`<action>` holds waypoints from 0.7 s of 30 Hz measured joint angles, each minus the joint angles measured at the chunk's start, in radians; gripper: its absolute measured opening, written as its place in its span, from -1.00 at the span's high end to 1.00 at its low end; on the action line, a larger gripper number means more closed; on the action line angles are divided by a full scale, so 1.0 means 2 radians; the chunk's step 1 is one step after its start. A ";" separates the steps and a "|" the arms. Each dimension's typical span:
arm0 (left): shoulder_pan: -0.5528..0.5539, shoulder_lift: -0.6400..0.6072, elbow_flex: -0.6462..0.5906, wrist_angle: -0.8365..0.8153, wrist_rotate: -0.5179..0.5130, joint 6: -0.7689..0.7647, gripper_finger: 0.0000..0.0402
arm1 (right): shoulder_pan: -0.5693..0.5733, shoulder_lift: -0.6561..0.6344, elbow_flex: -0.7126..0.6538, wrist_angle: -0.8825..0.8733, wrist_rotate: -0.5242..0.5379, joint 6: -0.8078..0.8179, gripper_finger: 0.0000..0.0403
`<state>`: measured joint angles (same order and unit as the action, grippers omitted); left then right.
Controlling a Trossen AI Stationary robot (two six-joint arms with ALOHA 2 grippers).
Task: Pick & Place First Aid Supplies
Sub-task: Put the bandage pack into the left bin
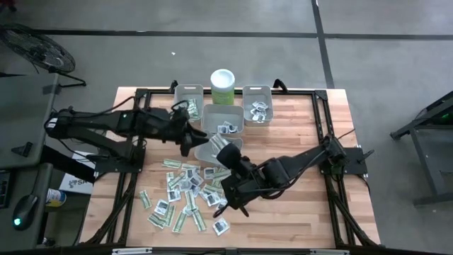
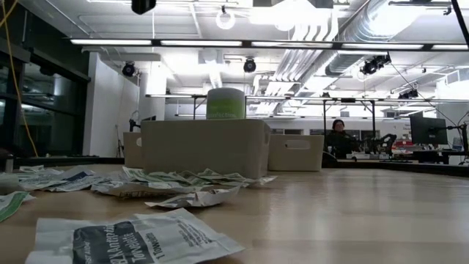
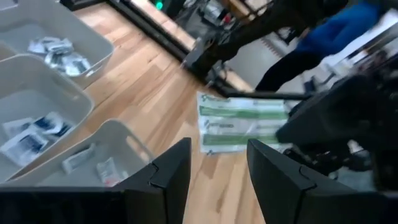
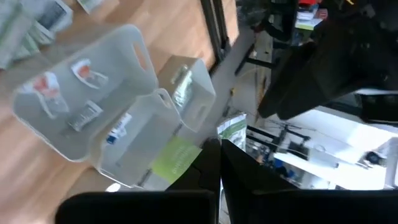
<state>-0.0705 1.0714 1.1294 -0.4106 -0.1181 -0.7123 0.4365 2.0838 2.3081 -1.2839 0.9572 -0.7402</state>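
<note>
Foreground, low view: printed white packet (image 2: 124,238) lying loose on the table (image 2: 352,213), awaiting sorting. Left end effector (image 3: 217,171) hovering part-open, empty, over bins (image 1: 223,117); right end effector (image 4: 214,165) closed, gripping a packet.

wood-plank bench (image 1: 297,212) with a soft sheen, matte grey plastic bins (image 1: 223,117), crinkly paper packets (image 1: 180,195) at 6 o'clock

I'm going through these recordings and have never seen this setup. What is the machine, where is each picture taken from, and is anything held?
Two dark robot arms work at a wooden table. One picture looks down from overhead, one looks level across the tabletop, and two come from the wrists. Small paper packets lie scattered on the wood; grey bins and a green canister stand farther back. The left end effector is open above the bins, holding nothing visible. The right end effector is shut and pinches a packet.
</note>
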 joint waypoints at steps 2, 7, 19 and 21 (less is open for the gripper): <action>0.014 0.000 0.000 0.016 0.018 -0.005 0.22 | -0.004 0.000 0.000 0.005 0.011 -0.012 1.00; 0.041 0.000 0.000 0.029 0.053 -0.025 0.22 | -0.013 0.000 0.000 0.016 0.023 -0.041 1.00; 0.052 0.005 0.000 0.028 0.056 -0.036 0.22 | -0.017 0.000 0.000 0.080 0.040 -0.085 1.00; 0.052 0.006 0.000 0.027 0.067 -0.036 0.22 | -0.021 0.000 0.000 0.101 0.042 -0.101 1.00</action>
<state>0.0330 1.0838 1.1290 -0.3567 0.0158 -0.7837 0.3948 2.0842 2.3081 -1.0814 1.0416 -0.9428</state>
